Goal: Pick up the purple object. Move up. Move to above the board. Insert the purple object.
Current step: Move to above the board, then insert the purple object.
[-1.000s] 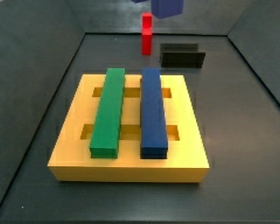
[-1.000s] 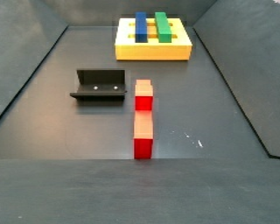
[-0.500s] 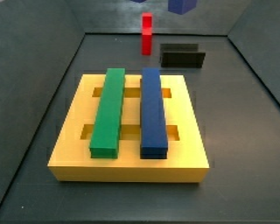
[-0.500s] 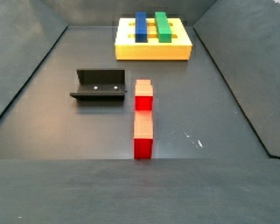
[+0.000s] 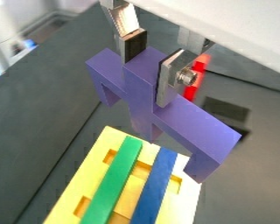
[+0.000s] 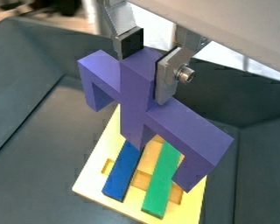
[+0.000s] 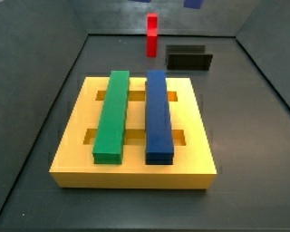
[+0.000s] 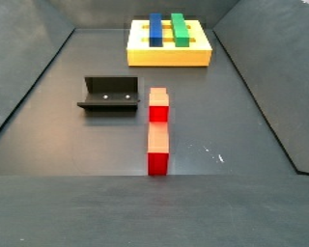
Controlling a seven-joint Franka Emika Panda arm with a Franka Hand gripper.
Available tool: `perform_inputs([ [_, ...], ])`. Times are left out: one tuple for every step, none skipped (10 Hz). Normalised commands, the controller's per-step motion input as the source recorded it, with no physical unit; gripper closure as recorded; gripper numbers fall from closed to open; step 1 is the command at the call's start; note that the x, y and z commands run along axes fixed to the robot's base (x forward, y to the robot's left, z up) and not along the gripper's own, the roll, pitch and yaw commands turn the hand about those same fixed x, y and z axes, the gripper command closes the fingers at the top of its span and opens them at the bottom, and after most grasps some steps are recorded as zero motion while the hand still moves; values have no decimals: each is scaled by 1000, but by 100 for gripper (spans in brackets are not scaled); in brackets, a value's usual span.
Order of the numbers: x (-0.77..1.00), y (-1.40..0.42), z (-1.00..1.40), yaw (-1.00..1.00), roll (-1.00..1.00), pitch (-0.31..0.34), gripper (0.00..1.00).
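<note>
The purple object hangs high in the air, its raised middle stub clamped between the fingers of the gripper in both wrist views. Below it lies the board on the floor, carrying a green bar and a blue bar side by side. A red post and the fixture stand beyond the board's far edge.

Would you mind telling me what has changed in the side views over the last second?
In a side view the violet-purple plastic bridge-shaped block has turned, and now only its bottom edge shows at the top of the frame. In both wrist views the gripper is shut on its middle stub, above the thick yellow slotted board. The board, green bar, dark-blue bar, red post and fixture stayed put.
</note>
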Motion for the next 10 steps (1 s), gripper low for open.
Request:
perform_inputs([
  [45,-24,23,1000,54,148,100],
  [47,-25,25,1000,65,179,100],
  [53,-27,28,809,68,185,100],
  [64,-31,29,476,62,169,100],
  [68,-31,28,294,60,158,100],
  [0,0,149,0,0,0,100],
  [11,9,0,0,-7,24,100],
  [0,0,-3,0,9,4,100],
  [300,0,-37,0,0,41,100],
  [471,-363,-423,-66,-136,-21,100],
])
